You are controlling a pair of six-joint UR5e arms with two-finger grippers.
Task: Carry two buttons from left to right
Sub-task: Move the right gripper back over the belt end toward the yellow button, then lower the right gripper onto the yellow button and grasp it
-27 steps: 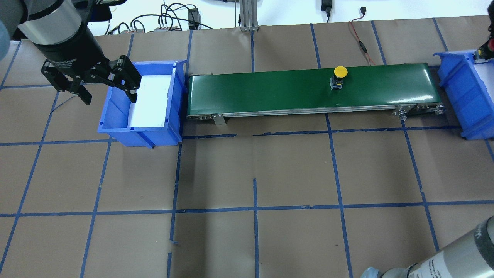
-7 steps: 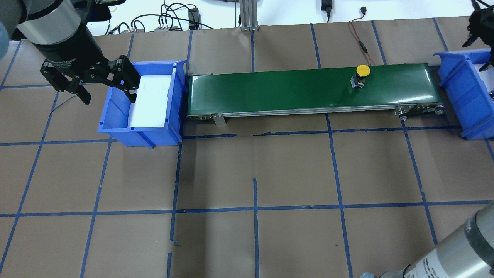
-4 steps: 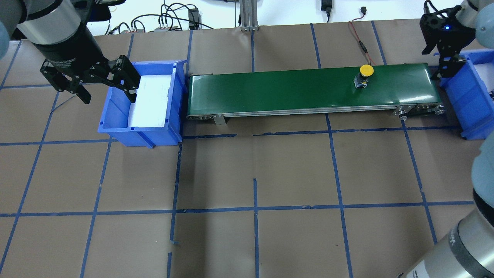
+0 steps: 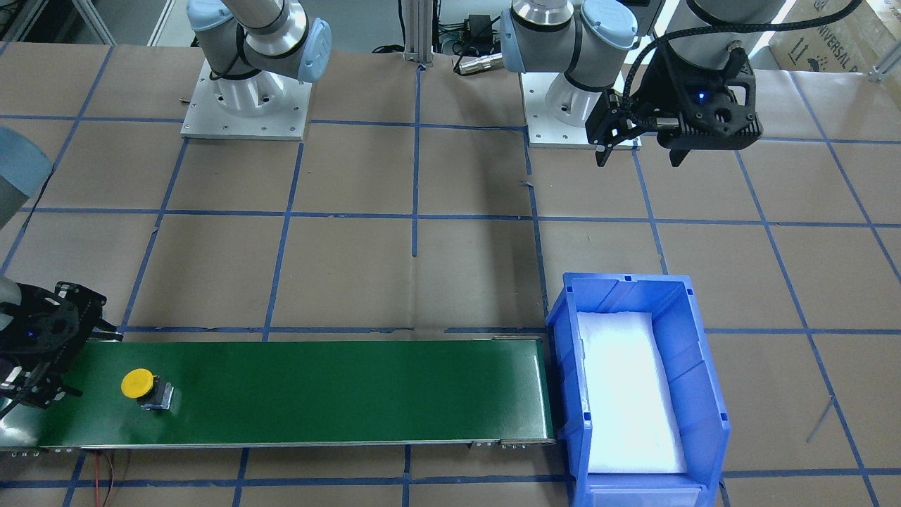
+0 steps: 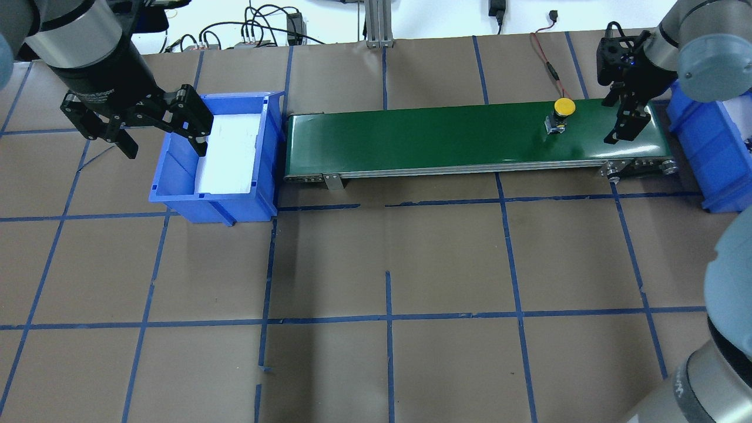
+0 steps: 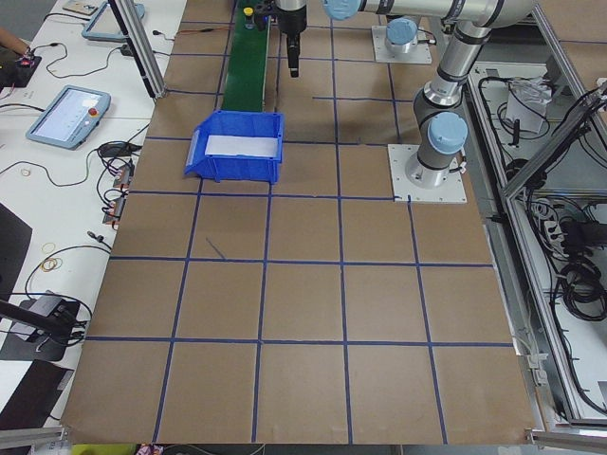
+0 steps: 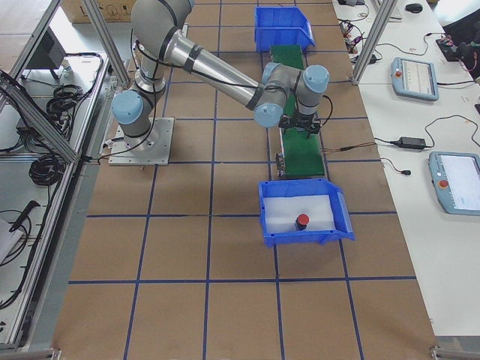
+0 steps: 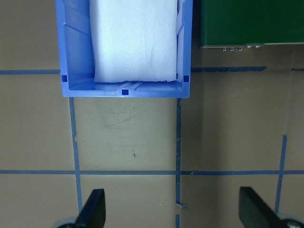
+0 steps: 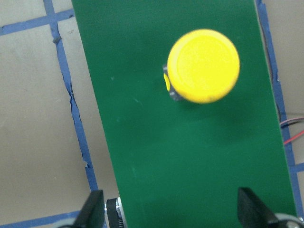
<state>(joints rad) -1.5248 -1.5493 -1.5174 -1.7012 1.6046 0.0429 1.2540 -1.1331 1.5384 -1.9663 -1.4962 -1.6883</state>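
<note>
Hovering with fingers spread over the right end of the green conveyor belt (image 5: pixel 411 138), the right gripper (image 9: pixel 172 211) has the yellow-capped mushroom-head push button (image 5: pixel 564 106) just to its left, near the belt's far edge, untouched; the left gripper (image 8: pixel 175 211), also spread, hangs well apart.

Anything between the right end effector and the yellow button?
Nothing visible: the open right end effector hangs over the green belt, and only bare belt lies between it and the yellow button.
</note>
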